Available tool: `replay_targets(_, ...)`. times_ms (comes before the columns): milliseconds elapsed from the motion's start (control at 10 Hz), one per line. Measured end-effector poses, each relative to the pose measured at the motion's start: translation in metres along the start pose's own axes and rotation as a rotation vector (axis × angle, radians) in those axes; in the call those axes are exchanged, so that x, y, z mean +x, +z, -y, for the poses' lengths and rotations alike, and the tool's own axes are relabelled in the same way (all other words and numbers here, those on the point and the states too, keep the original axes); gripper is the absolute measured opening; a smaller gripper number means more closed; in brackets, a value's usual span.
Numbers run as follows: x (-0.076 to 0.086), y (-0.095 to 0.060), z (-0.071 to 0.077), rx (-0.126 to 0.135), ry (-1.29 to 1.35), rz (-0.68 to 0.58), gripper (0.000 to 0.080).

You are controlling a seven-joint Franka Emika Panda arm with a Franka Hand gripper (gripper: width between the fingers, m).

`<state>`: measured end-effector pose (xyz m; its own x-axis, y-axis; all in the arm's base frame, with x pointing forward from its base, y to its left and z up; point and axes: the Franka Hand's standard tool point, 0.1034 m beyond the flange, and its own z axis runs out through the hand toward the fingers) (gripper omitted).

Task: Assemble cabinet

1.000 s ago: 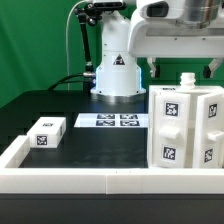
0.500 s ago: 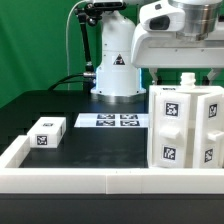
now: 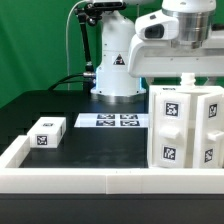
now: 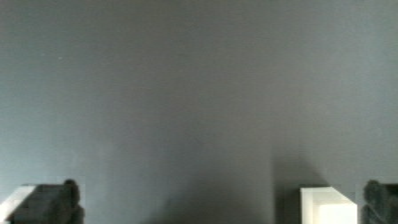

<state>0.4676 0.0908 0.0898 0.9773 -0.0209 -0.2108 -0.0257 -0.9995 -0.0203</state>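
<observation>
The white cabinet body (image 3: 186, 128) stands upright at the exterior view's right and bears several tag markers. A small white block (image 3: 46, 133) with tags lies at the exterior view's left, near the rim. The arm (image 3: 175, 55) reaches across above and behind the cabinet body, and its fingertips do not show in that view. In the wrist view my gripper (image 4: 214, 205) is open, with dark fingertips (image 4: 54, 203) far apart and nothing between them. It faces a plain dark surface. A white edge (image 4: 331, 204) shows beside one finger.
The marker board (image 3: 112, 121) lies flat in front of the robot's white base (image 3: 115, 75). A low white rim (image 3: 80, 180) edges the table's front and left side. Cables hang behind the base.
The arm's wrist has moved down, above the cabinet body. The cabinet body and the small block have not moved.
</observation>
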Motion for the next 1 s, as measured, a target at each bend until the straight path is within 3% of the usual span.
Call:
replay_targets(300,0.0,0.001,-0.002,0.001,0.003,0.001,0.0797)
replay_targets(500,0.003,0.0,-0.017,0.001,0.007,0.0,0.0797)
replay_targets(600,0.005,0.0,-0.03,0.001,0.0,-0.003,0.0797)
replay_targets(700,0.007,0.008,-0.059,-0.003,-0.012,-0.062,0.0797)
replay_targets(1000,0.004,0.02,-0.107,-0.023,-0.067,-0.114,0.0797)
